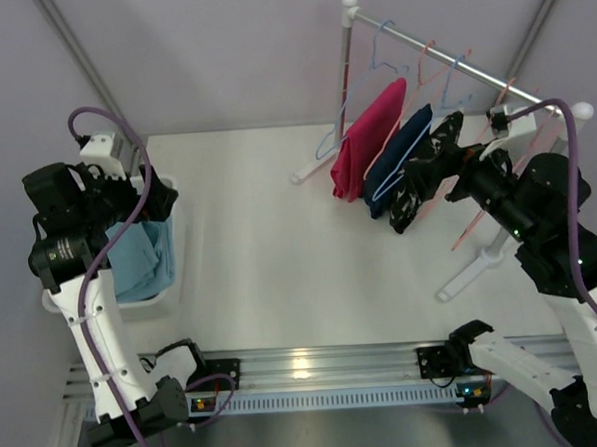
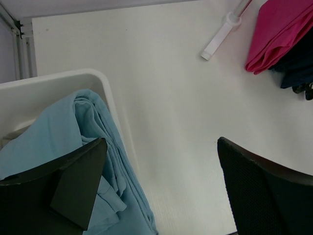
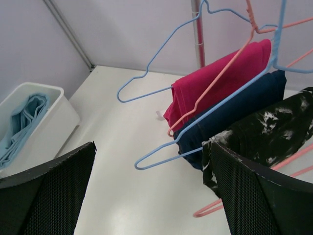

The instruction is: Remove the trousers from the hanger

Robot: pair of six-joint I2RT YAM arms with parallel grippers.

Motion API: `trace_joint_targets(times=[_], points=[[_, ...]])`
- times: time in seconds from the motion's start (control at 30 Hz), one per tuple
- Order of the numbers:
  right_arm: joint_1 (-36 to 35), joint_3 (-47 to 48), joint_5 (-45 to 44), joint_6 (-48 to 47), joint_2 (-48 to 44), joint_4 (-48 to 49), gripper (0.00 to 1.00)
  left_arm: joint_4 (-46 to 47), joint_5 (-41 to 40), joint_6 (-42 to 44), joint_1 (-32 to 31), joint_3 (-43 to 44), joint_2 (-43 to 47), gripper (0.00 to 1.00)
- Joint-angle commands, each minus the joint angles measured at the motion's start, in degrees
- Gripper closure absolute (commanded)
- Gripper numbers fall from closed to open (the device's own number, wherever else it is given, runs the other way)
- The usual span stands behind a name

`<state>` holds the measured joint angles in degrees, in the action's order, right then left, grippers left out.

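sky-blue trousers point(image 1: 150, 256) are binned; left fingers point(image 2: 73, 186) and right fingers point(image 3: 254, 196) are spread empty. black patterned trousers point(image 3: 264, 132) are judged next for gripping.

Bright even light, faint shadows, glare on rail point(image 1: 301, 364).
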<state>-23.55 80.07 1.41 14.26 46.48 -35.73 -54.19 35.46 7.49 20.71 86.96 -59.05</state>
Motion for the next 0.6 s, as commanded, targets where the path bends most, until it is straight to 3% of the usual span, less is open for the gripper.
trace_joint_targets(times=[0.0,0.57], points=[[1.0,-0.9,4.1,-4.7,0.1,8.6,0.00,-6.1,-2.2,6.8,0.4,4.2,-0.2,0.01],[8.8,-4.2,6.5,-2.8,-4.9,7.2,0.01,-0.4,-5.3,6.1,-3.3,6.3,-5.6,0.01]])
